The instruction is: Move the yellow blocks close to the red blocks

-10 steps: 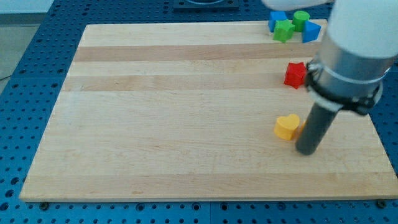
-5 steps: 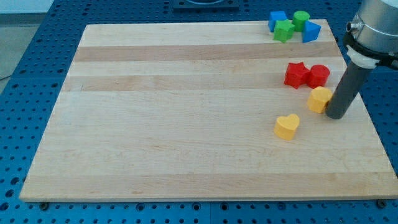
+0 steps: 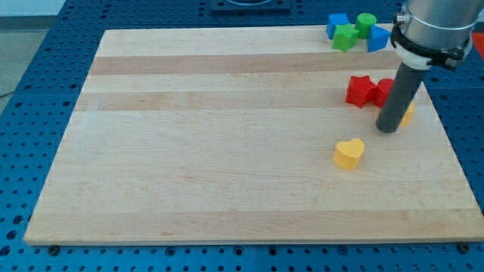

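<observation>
A yellow heart block (image 3: 349, 153) lies at the view's right, below the red blocks. A red star block (image 3: 360, 91) sits at the right; a second red block (image 3: 385, 88) beside it is partly hidden by my rod. A second yellow block (image 3: 408, 114) peeks out to the right of the rod, just below that red block. My tip (image 3: 387, 128) rests on the board, touching this yellow block's left side, up and to the right of the yellow heart.
Two blue blocks (image 3: 337, 23) (image 3: 378, 38), a green star block (image 3: 345, 37) and a green round block (image 3: 366, 22) cluster at the board's top right corner. The wooden board (image 3: 227, 136) lies on a blue perforated table.
My tip moved up, then left, across the board's right side. The second yellow block went from left of the rod to its right, closer to the red blocks. The yellow heart stayed.
</observation>
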Robot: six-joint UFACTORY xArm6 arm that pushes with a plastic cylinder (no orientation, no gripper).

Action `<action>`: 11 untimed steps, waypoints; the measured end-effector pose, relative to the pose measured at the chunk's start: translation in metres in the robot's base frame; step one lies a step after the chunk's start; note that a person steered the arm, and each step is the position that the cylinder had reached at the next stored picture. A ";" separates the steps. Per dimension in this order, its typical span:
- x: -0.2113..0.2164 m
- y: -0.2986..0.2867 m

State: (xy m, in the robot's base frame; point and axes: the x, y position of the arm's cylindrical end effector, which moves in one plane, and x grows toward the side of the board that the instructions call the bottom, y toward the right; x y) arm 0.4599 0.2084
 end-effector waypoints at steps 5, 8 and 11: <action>0.031 -0.067; 0.029 -0.047; -0.004 -0.047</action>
State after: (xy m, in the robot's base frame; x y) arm 0.4554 0.1617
